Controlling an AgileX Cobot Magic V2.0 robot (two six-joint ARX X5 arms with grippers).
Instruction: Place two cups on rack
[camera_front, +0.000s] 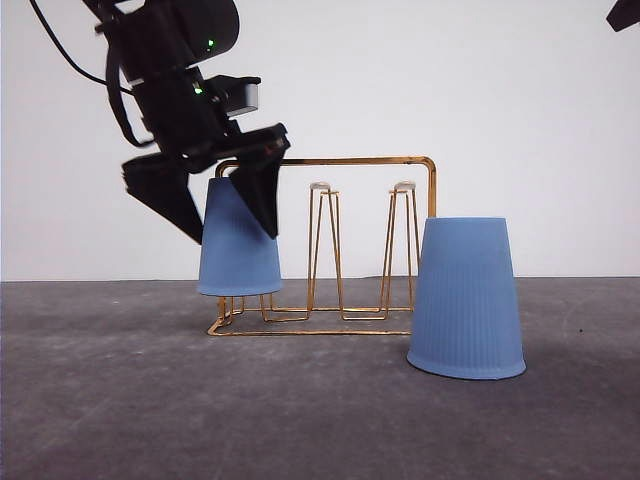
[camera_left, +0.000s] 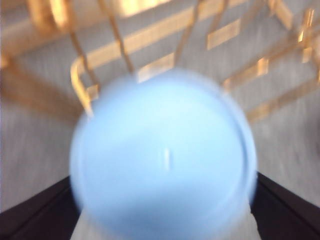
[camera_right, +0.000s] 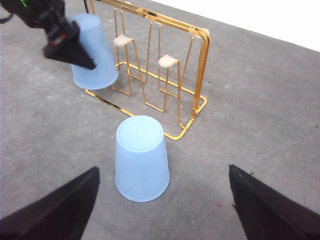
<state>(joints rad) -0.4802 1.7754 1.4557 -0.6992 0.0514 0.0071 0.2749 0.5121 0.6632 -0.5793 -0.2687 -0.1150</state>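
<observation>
Front view puts the left gripper at the left end of the thin gold wire rack, its black fingers spread to either side of an upturned light blue ribbed plastic cup. That cup hangs clear of the grey table, its rim above the rack's base, so it seems seated over the leftmost prong; whether the pads touch it I cannot tell. The step in hand looks like letting go of this first cup, and the next move calls for lifting the arm straight up. A second identical cup stands mouth-down on the table just in front of the rack's right end, well away from the right gripper's wide-spread fingers. Two white-tipped prongs stand free.
</observation>
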